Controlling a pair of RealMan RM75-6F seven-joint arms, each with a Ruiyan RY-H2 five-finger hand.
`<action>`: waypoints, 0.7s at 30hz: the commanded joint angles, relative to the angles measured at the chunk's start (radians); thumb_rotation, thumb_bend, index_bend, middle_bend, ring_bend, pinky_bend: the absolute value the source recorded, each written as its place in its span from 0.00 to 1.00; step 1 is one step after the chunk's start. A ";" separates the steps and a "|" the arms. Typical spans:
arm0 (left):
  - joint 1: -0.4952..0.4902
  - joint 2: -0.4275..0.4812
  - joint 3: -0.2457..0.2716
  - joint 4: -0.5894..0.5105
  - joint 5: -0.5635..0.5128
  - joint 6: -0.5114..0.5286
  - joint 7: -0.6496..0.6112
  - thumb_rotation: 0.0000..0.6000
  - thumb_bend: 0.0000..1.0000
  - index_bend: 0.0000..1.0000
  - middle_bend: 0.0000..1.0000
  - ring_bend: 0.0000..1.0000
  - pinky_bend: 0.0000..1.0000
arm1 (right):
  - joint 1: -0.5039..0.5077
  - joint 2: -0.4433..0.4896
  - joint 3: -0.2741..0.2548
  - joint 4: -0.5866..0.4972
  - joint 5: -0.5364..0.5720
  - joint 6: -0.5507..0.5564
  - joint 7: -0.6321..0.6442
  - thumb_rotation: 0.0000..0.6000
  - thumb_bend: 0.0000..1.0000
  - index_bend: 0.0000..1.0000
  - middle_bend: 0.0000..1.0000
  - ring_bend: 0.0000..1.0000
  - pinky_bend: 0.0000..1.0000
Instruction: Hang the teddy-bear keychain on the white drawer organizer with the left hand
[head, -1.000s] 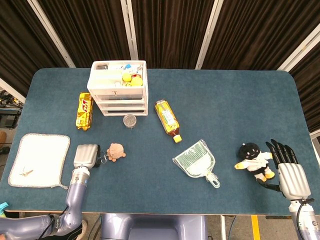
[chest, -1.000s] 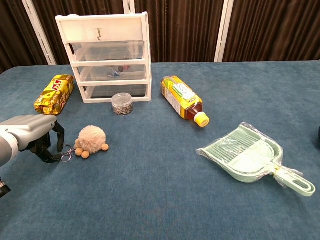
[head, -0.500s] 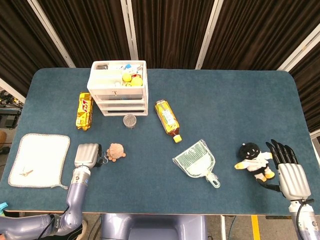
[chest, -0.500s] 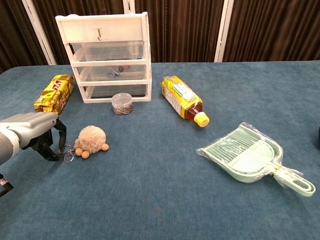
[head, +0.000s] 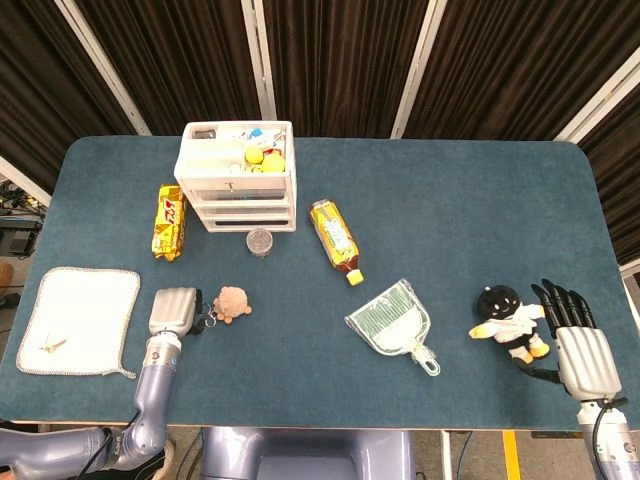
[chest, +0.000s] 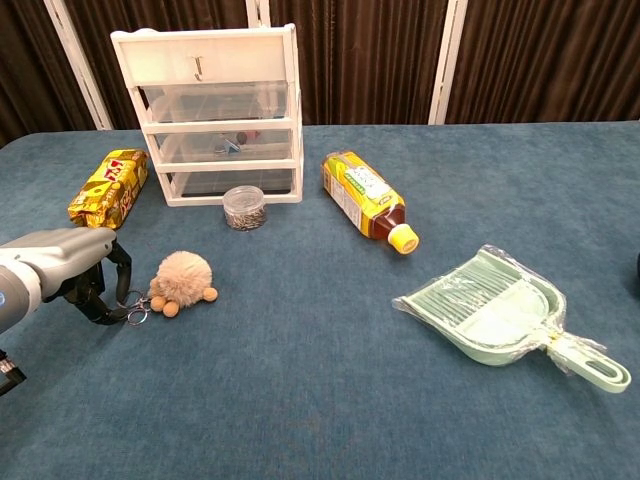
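Teddy-bear keychain beside left hand fingers, table mid-left.

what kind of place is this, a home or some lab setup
Likely a lab or test setup, not a home: a blue-covered table backed by dark curtains, with unrelated props laid out, such as a dustpan and a white drawer organizer.

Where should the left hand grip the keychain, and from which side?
By the metal ring, not the plush bear. The ring lies flat on the table on the bear's left, facing the left hand, whose fingers are already at it. Likely best to pinch it from that side, leaving the ring free for the organizer's hook.
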 joint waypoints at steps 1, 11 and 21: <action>-0.004 -0.007 -0.001 0.011 -0.006 -0.004 0.000 1.00 0.32 0.55 1.00 0.93 0.77 | 0.000 0.000 0.000 0.000 0.000 0.000 -0.001 1.00 0.06 0.00 0.00 0.00 0.00; -0.017 -0.017 0.004 0.026 -0.021 -0.029 -0.003 1.00 0.38 0.54 1.00 0.93 0.77 | -0.001 0.000 0.000 0.000 -0.001 0.001 0.000 1.00 0.06 0.00 0.00 0.00 0.00; -0.026 -0.002 0.005 0.026 -0.028 -0.028 0.003 1.00 0.37 0.52 1.00 0.93 0.77 | -0.001 0.000 -0.001 -0.001 -0.003 0.001 -0.002 1.00 0.06 0.00 0.00 0.00 0.00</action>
